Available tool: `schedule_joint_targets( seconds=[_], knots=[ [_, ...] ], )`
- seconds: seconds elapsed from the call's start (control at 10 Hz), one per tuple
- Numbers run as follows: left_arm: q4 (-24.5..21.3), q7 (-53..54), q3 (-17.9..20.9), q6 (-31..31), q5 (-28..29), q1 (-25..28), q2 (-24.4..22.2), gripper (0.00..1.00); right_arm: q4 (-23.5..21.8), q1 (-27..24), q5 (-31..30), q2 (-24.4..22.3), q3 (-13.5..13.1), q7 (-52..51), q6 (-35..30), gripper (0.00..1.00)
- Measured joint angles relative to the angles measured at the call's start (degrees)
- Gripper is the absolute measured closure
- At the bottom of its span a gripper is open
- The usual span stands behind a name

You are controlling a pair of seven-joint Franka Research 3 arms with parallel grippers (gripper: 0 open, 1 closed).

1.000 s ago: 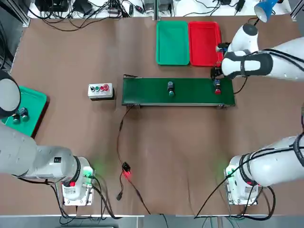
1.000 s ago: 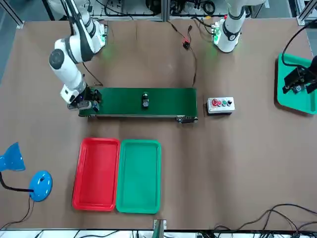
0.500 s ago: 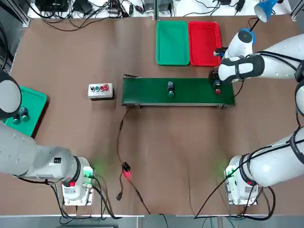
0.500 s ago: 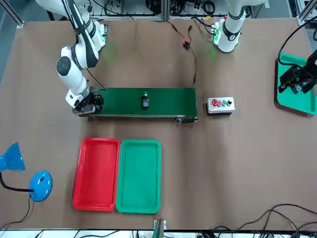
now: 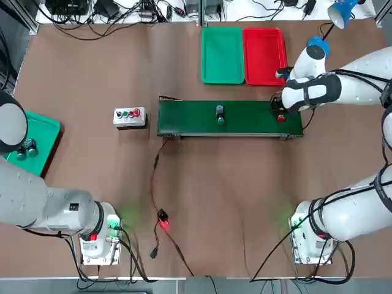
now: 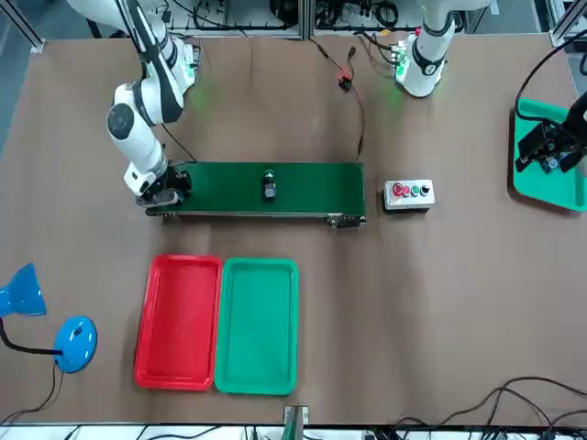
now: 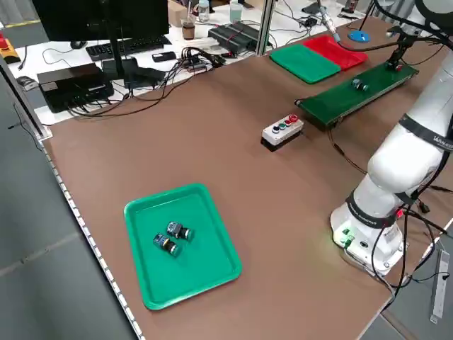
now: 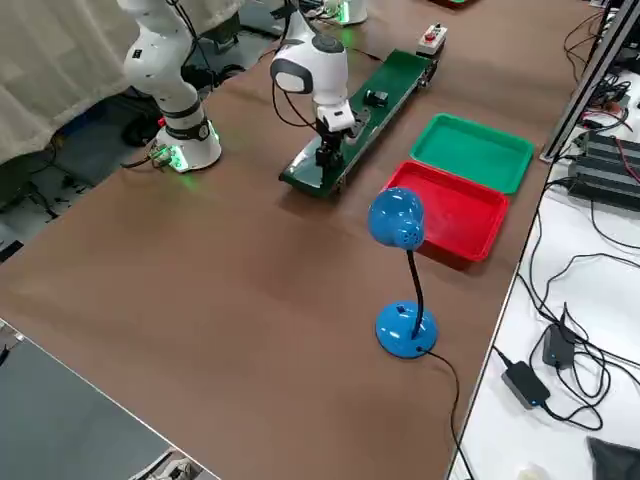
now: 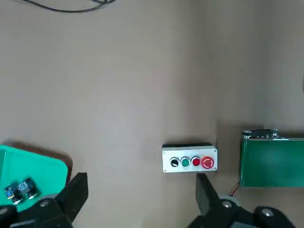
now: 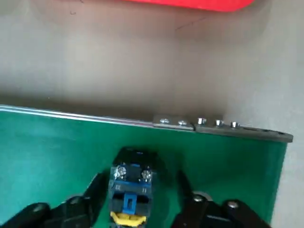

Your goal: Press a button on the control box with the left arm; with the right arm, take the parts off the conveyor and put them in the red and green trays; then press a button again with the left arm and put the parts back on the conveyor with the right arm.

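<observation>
A long green conveyor (image 5: pixel 245 125) crosses the table's middle. On its right end lies a small black part with a red cap (image 5: pixel 280 117), showing blue and yellow in the right wrist view (image 10: pixel 131 176). My right gripper (image 10: pixel 140 184) is down over it. Its fingers (image 10: pixel 93 192) stand open on either side, with a gap left. A second part (image 5: pixel 220 114) lies mid-belt. The red tray (image 5: pixel 264 55) and green tray (image 5: pixel 222 54) lie beyond the conveyor. The control box (image 5: pixel 130 116) is left of the belt. My left gripper (image 9: pixel 140 202) hangs open, high at the table's left edge.
A teal tray (image 7: pixel 205 262) holding two small parts (image 7: pixel 170 237) lies at the table's left edge under the left arm. A blue desk lamp (image 6: pixel 46 321) stands by the red tray. A cable with a red-lit plug (image 5: pixel 162 222) runs from the conveyor towards the arms' bases.
My right gripper has come down onto the conveyor's right end around the red-capped part, and its fingers have narrowed. The left arm has barely moved.
</observation>
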Motion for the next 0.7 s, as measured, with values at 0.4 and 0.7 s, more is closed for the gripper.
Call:
schedule_joint_targets(
  seconds=[0.4, 0.7],
  knots=[
    [0.00, 0.00, 0.02, -0.07, 0.00, 0.02, 0.00, 0.00, -0.05, 1.21, 0.00, -1.32, 0.05, 0.01, -1.52, 0.60],
    [0.00, 0.00, 0.00, -0.07, 0.00, 0.01, 0.00, 0.00, -0.05, 1.43, 0.00, -1.35, 0.05, 0.05, -1.49, 0.67]
  ],
)
